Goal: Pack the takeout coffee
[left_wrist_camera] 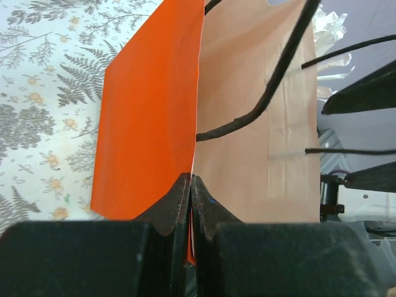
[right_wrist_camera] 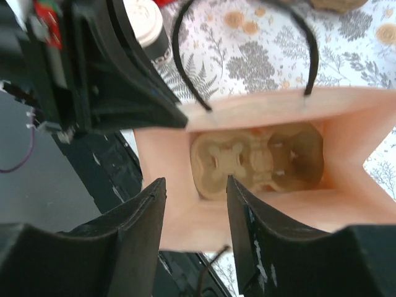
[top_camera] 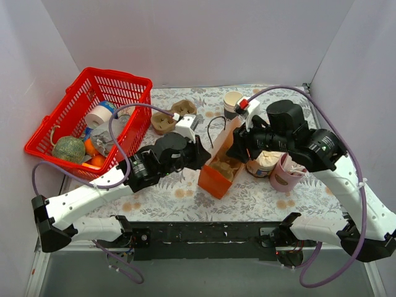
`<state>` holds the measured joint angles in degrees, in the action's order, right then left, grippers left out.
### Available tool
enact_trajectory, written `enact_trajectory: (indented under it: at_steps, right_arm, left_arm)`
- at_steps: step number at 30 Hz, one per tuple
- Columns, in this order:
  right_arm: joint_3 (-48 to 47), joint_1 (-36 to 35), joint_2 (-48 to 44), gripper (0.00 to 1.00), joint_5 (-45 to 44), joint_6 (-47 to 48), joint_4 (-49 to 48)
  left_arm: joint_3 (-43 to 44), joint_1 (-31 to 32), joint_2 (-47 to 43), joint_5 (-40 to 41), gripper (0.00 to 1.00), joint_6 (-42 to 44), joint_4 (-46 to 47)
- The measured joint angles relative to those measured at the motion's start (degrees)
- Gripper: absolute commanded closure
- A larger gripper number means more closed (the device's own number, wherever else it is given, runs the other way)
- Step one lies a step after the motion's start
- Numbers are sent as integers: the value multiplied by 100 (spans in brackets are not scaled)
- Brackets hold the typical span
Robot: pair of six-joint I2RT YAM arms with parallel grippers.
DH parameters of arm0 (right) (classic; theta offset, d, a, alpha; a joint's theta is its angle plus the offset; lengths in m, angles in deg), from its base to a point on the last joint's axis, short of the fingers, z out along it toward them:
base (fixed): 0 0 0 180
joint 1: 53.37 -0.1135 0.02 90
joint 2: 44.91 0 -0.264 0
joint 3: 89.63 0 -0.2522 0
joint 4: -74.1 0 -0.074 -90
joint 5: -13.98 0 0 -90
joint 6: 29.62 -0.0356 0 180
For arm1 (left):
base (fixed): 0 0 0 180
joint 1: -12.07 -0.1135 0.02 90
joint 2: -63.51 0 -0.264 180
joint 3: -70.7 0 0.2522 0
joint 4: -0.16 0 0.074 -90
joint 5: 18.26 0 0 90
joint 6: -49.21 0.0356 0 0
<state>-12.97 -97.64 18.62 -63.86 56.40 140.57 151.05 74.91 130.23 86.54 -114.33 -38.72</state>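
The takeout coffee [top_camera: 233, 101], a cream and dark cup with a white lid, stands left of the orange paper bag [top_camera: 218, 173], under the left arm. It shows in the right wrist view [right_wrist_camera: 146, 23]. The bag stands open with a cardboard cup carrier [right_wrist_camera: 253, 158] at its bottom. My left gripper [top_camera: 204, 154] is shut on the bag's left rim [left_wrist_camera: 154, 124], as the left wrist view [left_wrist_camera: 190, 185] shows. My right gripper [top_camera: 239, 148] hovers open and empty over the bag's mouth [right_wrist_camera: 197, 185].
A red basket [top_camera: 130, 83] with groceries stands at the back left. A second brown cup carrier [top_camera: 172, 117] lies behind the left arm. A cream paper cup [top_camera: 263, 162] and a pink cup [top_camera: 284, 174] sit right of the bag, under the right arm.
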Motion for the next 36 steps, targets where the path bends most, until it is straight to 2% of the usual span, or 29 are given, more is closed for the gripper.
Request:
enact_trajectory:
  at_steps: [4, 11, 15, 22, 25, 29, 33, 36]
  right_arm:
    - [166, 7, 160, 55, 114, 221, 125]
    - [802, 7, 162, 58, 308, 946, 153]
    - [1117, 33, 236, 62, 365, 1388, 11]
    - [1895, 76, 315, 66, 807, 2581, -664]
    - [1952, 131, 433, 66, 949, 3150, -772]
    - [1338, 186, 807, 66, 1300, 3936, -577]
    - [1182, 186, 990, 74, 1530, 4513, -411]
    - [1180, 186, 1255, 75, 1681, 4865, -72]
  left_arm:
    - [-149, -595, -236, -901, 100, 492, 22]
    - [-195, -1528, -138, -3008, 100, 1351, 153]
    - [-94, -1993, 337, -4214, 100, 1779, 225]
    - [232, -2671, 1082, -5661, 100, 2258, 227]
    - [264, -2857, 1172, -6087, 100, 2435, 166]
    - [376, -2879, 1196, -6365, 100, 2765, -96]
    - [562, -2879, 1351, -6594, 100, 3086, -343]
    - [839, -2879, 1589, -6631, 100, 3246, -542]
